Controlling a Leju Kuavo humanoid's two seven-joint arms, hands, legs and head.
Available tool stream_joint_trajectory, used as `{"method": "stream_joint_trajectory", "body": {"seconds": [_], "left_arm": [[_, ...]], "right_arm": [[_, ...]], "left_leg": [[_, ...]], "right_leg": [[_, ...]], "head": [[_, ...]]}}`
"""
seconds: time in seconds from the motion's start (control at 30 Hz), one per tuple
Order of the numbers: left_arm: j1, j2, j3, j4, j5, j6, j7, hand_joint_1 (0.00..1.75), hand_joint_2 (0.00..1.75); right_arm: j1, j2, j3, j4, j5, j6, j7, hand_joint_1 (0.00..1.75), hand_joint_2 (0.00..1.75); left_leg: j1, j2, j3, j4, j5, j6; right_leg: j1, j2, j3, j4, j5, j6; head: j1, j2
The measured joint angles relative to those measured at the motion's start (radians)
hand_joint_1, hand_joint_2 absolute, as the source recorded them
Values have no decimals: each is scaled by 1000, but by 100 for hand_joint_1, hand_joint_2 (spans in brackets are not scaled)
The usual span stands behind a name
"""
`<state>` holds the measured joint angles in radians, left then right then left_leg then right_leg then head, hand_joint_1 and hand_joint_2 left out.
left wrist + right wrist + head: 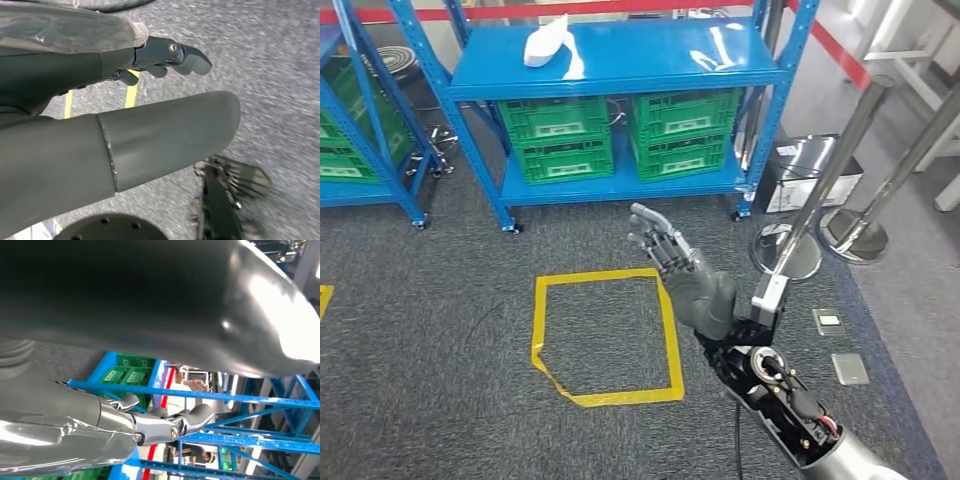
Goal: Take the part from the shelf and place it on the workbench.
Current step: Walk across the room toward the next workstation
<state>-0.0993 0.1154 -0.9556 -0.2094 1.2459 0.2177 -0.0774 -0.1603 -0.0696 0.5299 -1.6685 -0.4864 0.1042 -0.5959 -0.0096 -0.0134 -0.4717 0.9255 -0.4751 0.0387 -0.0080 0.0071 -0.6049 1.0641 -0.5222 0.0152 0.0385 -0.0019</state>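
The white part [546, 44] lies on the top board of the blue shelf [622, 60], near that board's left end and toward its back edge. On the lower board two stacks of green crates [555, 140] stand side by side, pale labels on their fronts too small to read; what they hold is hidden. A second blue rack [365, 150] with green crates stands to the left. The right hand [682, 275] is raised over the grey carpet [433, 330], fingers spread and holding nothing, just right of a yellow tape square [605, 335]. The left hand [113, 125] hangs above the carpet, fingers extended, nothing held. Steel posts [841, 160] stand to the right.
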Motion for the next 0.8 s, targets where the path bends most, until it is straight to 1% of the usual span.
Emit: {"method": "stream_joint_trajectory", "body": {"seconds": [0.03,0.07,0.1,0.13,0.17,0.2,0.23,0.27,0.3,0.33,0.37,0.4,0.43,0.47,0.5,0.53,0.57,0.6,0.63,0.7,0.73,0.77,0.8], "left_arm": [[-1,-1,0,0,0,0,0,0,0],[-3,-1,0,0,0,0,0,0,0],[-5,-2,0,0,0,0,0,0,0],[-6,-1,0,0,0,0,0,0,0],[-7,-1,-1,0,0,0,0,0,0],[-7,-1,-1,0,0,0,0,0,0],[-7,-2,-1,0,0,0,0,0,0],[-8,-2,-1,0,0,0,0,0,0],[-8,-2,-1,0,0,0,0,0,0],[-7,-2,-1,0,0,0,0,0,0],[-6,-2,-1,0,0,0,0,0,0],[-4,-2,-1,0,0,0,0,0,0],[-3,-2,-1,0,0,0,0,0,0],[-2,-2,-1,0,0,1,0,0,0],[-2,-1,-1,0,1,1,0,0,0],[-2,-1,-1,0,3,2,0,0,0],[-2,-1,-1,0,5,3,0,0,0],[-1,-1,-1,0,7,4,0,0,0],[-2,-1,-1,0,9,4,0,0,0],[-3,-1,-1,0,10,4,0,0,0],[-4,-2,-1,0,11,5,0,0,0],[-5,-2,-1,0,11,6,0,0,0],[-6,-2,-1,0,11,8,0,0,0]], "right_arm": [[0,-1,-1,0,0,0,0,0,0],[1,-2,-2,0,0,0,0,0,0],[2,-2,-2,0,0,0,0,0,0],[1,-2,-2,-1,0,0,0,0,0],[0,-3,-3,-2,0,0,0,0,0],[-1,-3,-4,-2,0,0,0,0,0],[-2,-3,-5,-3,0,0,0,0,0],[-2,-4,-5,-3,0,0,0,0,0],[-2,-4,-5,-3,0,0,0,0,0],[-2,-4,-5,-3,0,0,0,0,0],[-1,-4,-4,-2,0,0,0,0,0],[-1,-4,-4,-2,0,0,0,0,0],[-1,-4,-4,-2,0,0,0,0,0],[-1,-4,-4,-2,0,0,0,0,0],[-2,-4,-4,-2,0,0,0,0,0],[-2,-4,-4,-1,0,0,0,0,0],[-3,-4,-4,-1,0,0,1,0,0],[-3,-4,-3,-1,0,0,1,0,0],[-3,-4,-3,-1,0,0,1,0,0],[-4,-4,-4,-3,0,0,1,0,0],[-5,-4,-4,-4,0,0,1,0,0],[-6,-4,-4,-5,-1,-1,2,0,0],[-6,-4,-5,-5,-2,-1,2,0,0]], "left_leg": [[-1,-2,10,0,-10,-4],[-1,-4,15,-1,-19,-10],[-2,-6,17,2,-22,-15],[-2,-7,17,6,-22,-21],[-1,-6,14,17,-21,-26],[0,-3,3,45,-17,-30],[1,-1,-23,88,-18,-35],[4,1,-61,149,-28,-39],[6,2,-109,217,-47,-44],[8,3,-156,277,-75,-49],[11,3,-194,313,-99,-53],[14,4,-217,318,-110,-56],[16,4,-224,289,-97,-57],[18,5,-216,231,-55,-56],[19,5,-203,161,7,-54],[18,6,-193,99,56,-51],[16,7,-186,58,92,-48],[15,7,-184,39,109,-44],[12,7,-184,37,106,-41],[13,7,-173,33,114,-29],[14,7,-167,29,114,-23],[15,7,-161,26,112,-15],[12,7,-157,26,107,-10]], "right_leg": [[2,0,6,-51,52,-5],[5,0,12,-82,95,-10],[7,1,15,-96,114,-15],[8,1,22,-99,107,-20],[6,2,33,-105,110,-25],[4,3,42,-111,107,-29],[3,2,52,-117,104,-33],[1,2,61,-122,100,-35],[1,2,69,-124,94,-37],[1,2,77,-125,86,-38],[1,2,88,-125,77,-38],[1,3,100,-125,68,-37],[0,4,115,-125,58,-36],[-1,4,130,-125,47,-33],[-2,4,140,-126,36,-30],[-1,5,151,-123,25,-26],[0,6,155,-121,12,-21],[1,7,156,-119,0,-15],[2,9,161,-119,-11,-10],[0,8,167,-114,-30,0],[-1,6,159,-88,-49,3],[-1,4,138,-38,-76,5],[0,3,105,26,-108,6]], "head": [[2,0],[1,0],[-1,0],[-4,0],[-6,0],[-8,0],[-10,0],[-13,0],[-15,0],[-17,0],[-19,0],[-21,0],[-24,0],[-26,0],[-28,0],[-32,0],[-34,0],[-35,0],[-35,0],[-31,0],[-28,0],[-24,0],[-20,0]]}}
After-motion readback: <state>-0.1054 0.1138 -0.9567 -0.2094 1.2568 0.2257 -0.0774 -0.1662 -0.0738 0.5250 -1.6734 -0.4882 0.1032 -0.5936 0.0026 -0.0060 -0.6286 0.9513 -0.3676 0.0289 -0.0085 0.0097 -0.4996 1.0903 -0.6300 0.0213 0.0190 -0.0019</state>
